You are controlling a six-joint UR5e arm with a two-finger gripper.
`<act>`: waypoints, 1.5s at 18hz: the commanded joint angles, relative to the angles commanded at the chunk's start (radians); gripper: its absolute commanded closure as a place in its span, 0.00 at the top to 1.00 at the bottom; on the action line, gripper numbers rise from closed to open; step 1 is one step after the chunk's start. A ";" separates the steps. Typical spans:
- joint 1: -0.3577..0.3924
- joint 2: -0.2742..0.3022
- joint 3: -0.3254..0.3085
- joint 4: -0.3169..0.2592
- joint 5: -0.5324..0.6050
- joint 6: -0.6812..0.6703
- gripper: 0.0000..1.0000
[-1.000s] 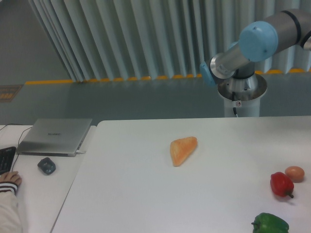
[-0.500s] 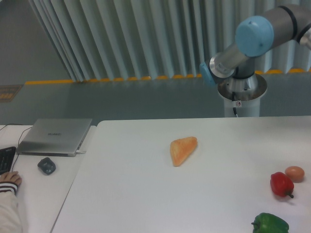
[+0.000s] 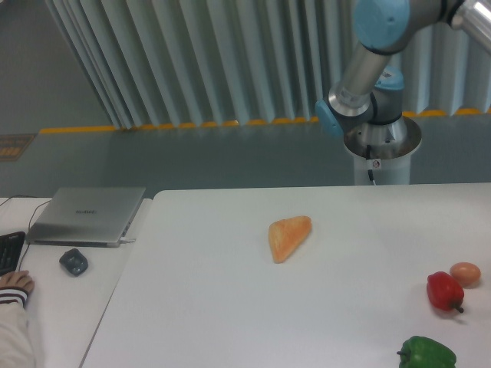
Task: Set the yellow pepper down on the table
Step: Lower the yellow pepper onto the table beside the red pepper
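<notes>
The yellow pepper is not appearing anywhere in this view, and the tool is also lying outside the picture, so I cannot tell whether the tool is wide, narrow, or holding the pepper. Only the arm (image 3: pixel 368 69) is showing, at the upper right and leaving the picture at the top right corner, so which way the pepper lies from the tool cannot be judged. The white desk (image 3: pixel 230 307) is carrying an orange wedge (image 3: pixel 289 237), a red pepper (image 3: pixel 444 290), a green pepper (image 3: pixel 426 353) and a small brownish round thing (image 3: pixel 465 273).
</notes>
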 joint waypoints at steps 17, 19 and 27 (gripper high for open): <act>-0.459 0.226 -0.252 -0.216 0.446 -0.425 0.42; -0.469 0.183 -0.246 -0.212 0.459 -0.448 0.45; -0.542 0.036 -0.186 -0.203 0.501 -0.540 0.51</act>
